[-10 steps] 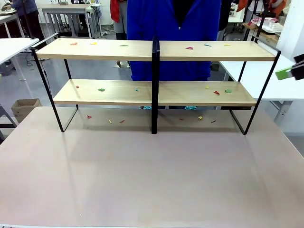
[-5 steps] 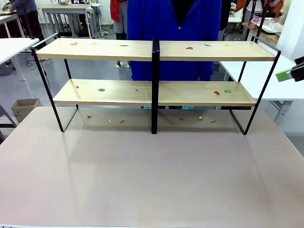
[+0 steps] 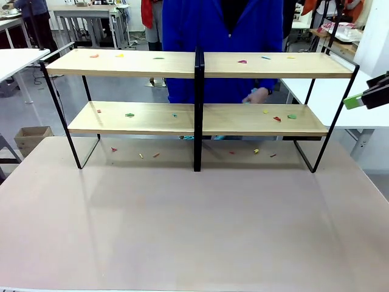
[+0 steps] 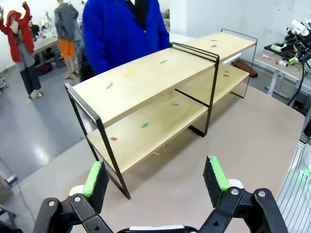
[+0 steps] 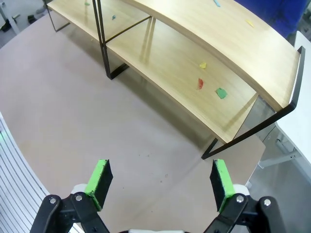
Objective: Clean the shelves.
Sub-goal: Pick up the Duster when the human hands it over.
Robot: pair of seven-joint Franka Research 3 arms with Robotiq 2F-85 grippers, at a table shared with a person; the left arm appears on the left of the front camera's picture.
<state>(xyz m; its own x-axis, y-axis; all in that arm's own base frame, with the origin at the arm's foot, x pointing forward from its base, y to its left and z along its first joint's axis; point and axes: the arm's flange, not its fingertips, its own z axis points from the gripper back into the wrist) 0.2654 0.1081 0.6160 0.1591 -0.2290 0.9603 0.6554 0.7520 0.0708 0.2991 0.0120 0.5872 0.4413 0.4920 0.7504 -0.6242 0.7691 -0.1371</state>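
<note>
Two-tier light-wood shelves [image 3: 137, 118] in a black frame stood lengthwise across the beige desk's [image 3: 194, 231] far side | right gripper [image 5: 160, 182], wide open and empty, hung near their right end, likely nearer | left gripper [image 4: 155, 179] open, empty, facing their left end

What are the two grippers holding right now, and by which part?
Nothing. The left gripper and the right gripper are both open and empty, clear of the shelves.

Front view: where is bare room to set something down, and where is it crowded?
Bare: the large beige tabletop, from the feet of the black-framed two-tier light-wood shelves to the near edge. Crowded: coloured scraps dot both boards and the strip beneath; a person's hand is at the lower right board.
</note>
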